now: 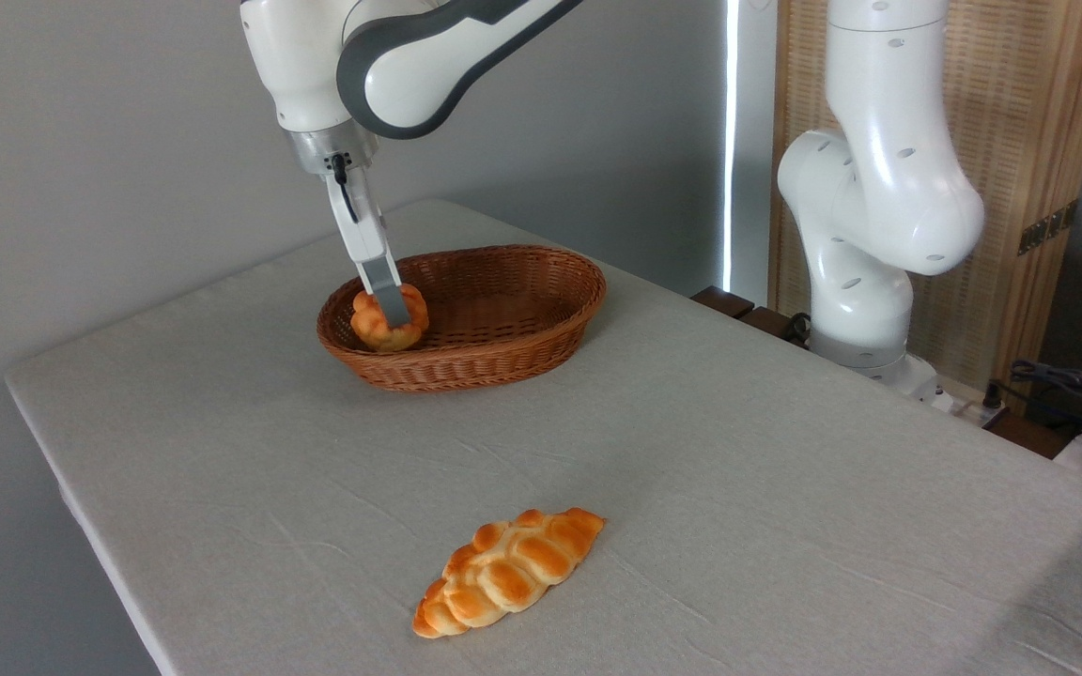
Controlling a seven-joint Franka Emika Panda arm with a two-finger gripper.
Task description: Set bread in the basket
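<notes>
The bread (pixel 378 325), a small round golden-orange bun, is at the left end of the oval brown wicker basket (pixel 503 324), low inside the rim. My gripper (pixel 392 317) reaches down from above and is opening to let go of the bread. One grey finger (pixel 389 293) lies across the bun's front; the other finger is hidden behind it. Whether the bun touches the basket's floor cannot be told.
A longer braided loaf (pixel 508 571) lies on the grey tablecloth near the front edge. The arm's white base (pixel 865 244) stands at the table's right rear. Cables (pixel 1072 390) lie at the far right beside a wooden screen.
</notes>
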